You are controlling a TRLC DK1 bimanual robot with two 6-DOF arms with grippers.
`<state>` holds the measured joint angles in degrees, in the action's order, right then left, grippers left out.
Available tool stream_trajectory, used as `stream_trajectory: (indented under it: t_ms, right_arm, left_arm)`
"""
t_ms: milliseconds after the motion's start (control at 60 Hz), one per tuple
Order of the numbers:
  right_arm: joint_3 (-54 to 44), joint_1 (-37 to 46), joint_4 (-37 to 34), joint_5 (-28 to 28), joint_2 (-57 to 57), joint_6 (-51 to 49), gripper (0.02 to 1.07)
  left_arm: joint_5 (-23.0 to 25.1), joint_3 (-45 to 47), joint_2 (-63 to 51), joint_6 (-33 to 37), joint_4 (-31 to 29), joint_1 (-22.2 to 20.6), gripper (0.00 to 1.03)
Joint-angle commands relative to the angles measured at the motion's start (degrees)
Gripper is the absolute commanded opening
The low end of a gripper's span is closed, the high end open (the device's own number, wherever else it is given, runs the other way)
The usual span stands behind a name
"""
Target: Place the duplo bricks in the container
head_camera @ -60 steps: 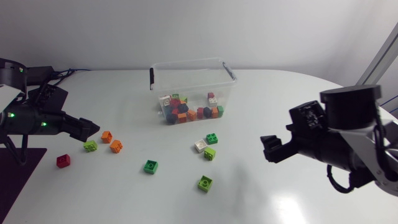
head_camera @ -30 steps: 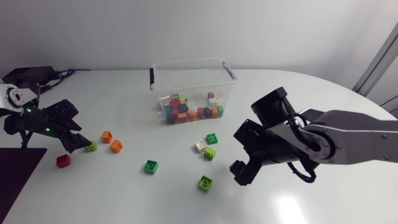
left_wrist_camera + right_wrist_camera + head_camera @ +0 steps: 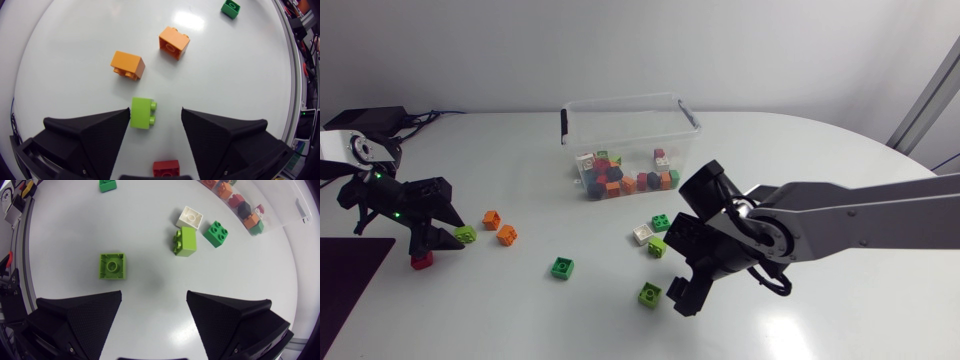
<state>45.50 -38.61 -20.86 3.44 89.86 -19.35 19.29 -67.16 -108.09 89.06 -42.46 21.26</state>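
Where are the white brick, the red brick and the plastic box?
white brick point(image 3: 189, 216), right wrist view, top face.
red brick point(image 3: 166, 168), left wrist view, visible face.
box point(image 3: 630, 148), head view, front wall.

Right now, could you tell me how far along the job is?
Done: many bricks lie in the container. In hand: nothing; the left end effector, open, straddles a lime brick, the right end effector open near a lime-green brick. Left: nine loose bricks on the table.

Loose bricks point(image 3: 561, 267) lie before the container point(image 3: 625, 101), more inside.

A white, glossy table point(image 3: 520, 320) with a rounded edge shows a soft bright glare on its surface.
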Motion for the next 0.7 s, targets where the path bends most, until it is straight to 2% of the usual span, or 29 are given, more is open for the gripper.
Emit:
stream_trajectory:
  t_ms: [0, 33, 83, 200, 233, 267, 367, 433, 683]
  right_arm:
    - [1.88, -1.2, -0.67, 0.34, 2.16, 0.28, 0.94]
    - [2.32, -1.47, -0.67, 0.42, 2.77, 0.37, 0.93]
    - [2.93, -2.26, -0.67, 0.42, 3.74, 0.63, 0.93]
    - [4.34, -4.37, -0.93, 0.42, 5.76, 1.16, 0.93]
    - [4.78, -4.9, -1.29, 0.42, 6.2, 1.51, 0.93]
    - [5.22, -5.51, -1.46, 0.42, 6.64, 1.86, 0.93]
    - [5.83, -7.18, -1.37, 0.42, 8.05, 2.57, 0.93]
    - [6.18, -8.15, -1.37, 0.34, 9.19, 3.01, 0.92]
    - [7.06, -9.47, -1.46, 0.25, 9.72, 3.8, 0.92]
  left_arm:
    - [0.75, -2.54, -3.18, 3.84, -1.22, -0.34, 0.57]
    - [0.75, -2.89, -3.79, 4.02, -1.22, -0.51, 0.56]
    - [0.75, -3.33, -4.58, 4.64, -1.49, -0.69, 0.5]
    - [0.57, -4.21, -6.6, 5.07, -1.93, -1.22, 0.46]
    - [0.57, -4.74, -7.13, 5.16, -2.1, -1.48, 0.4]
    - [0.66, -5.44, -7.57, 5.6, -3.16, -1.39, 0.36]
    - [0.66, -6.32, -8.36, 6.04, -4.48, -1.39, 0.31]
    - [0.66, -8.69, -9.68, 5.95, -8.7, -1.48, 0.26]
    - [1.54, -10.45, -7.39, 7.27, -14.14, -0.34, 0.26]
